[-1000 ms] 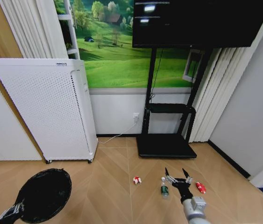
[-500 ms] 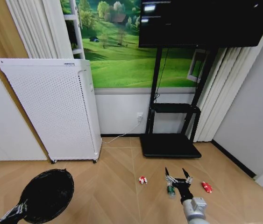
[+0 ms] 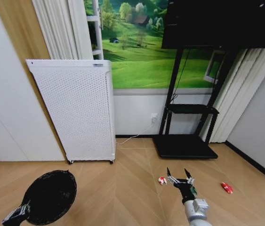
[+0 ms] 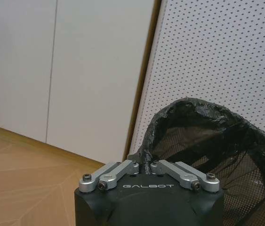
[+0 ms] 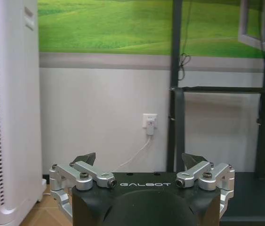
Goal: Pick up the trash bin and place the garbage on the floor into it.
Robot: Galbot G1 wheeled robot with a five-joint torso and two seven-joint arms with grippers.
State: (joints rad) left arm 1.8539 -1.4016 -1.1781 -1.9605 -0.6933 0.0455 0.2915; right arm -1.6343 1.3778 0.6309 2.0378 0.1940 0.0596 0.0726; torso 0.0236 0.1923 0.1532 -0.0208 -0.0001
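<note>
Left gripper [image 4: 147,165]: fingers clenched on the rim of the trash bin [image 3: 48,197], pinching the bunched black liner edge. The bin hangs from that one rim point, its mouth toward the head camera. Judgement: held this way so the opening is free to take items from the other arm. In the head view the gripper [image 3: 17,214] sits at the bin's near-left edge.

Right gripper [image 5: 141,169]: fingers spread wide, holding nothing. In the head view it [image 3: 180,175] points forward, almost level. Judgement: open and low in readiness for a pick, not yet on anything.

Landmark: white perforated appliance [image 3: 76,110], standing against the wall.
- Trash bin: in front of the appliance and toward its left side, well apart from it.
- Garbage, all lying on the floor [image 3: 123,188]: red-and-white wad [image 3: 162,180], right of the appliance, just beside the right gripper's left finger; green-labelled bottle [image 3: 193,190], mostly hidden behind that gripper; small red piece [image 3: 226,187], farthest right.
- None of it is in the bin yet.

Surface: light tan herringbone parquet, flat and bare around the litter.

Room: black TV stand [image 3: 186,146] right of the appliance with a dark screen above; green meadow mural on the wall behind; a white cable runs from a wall socket [image 5: 149,123] to the floor.
</note>
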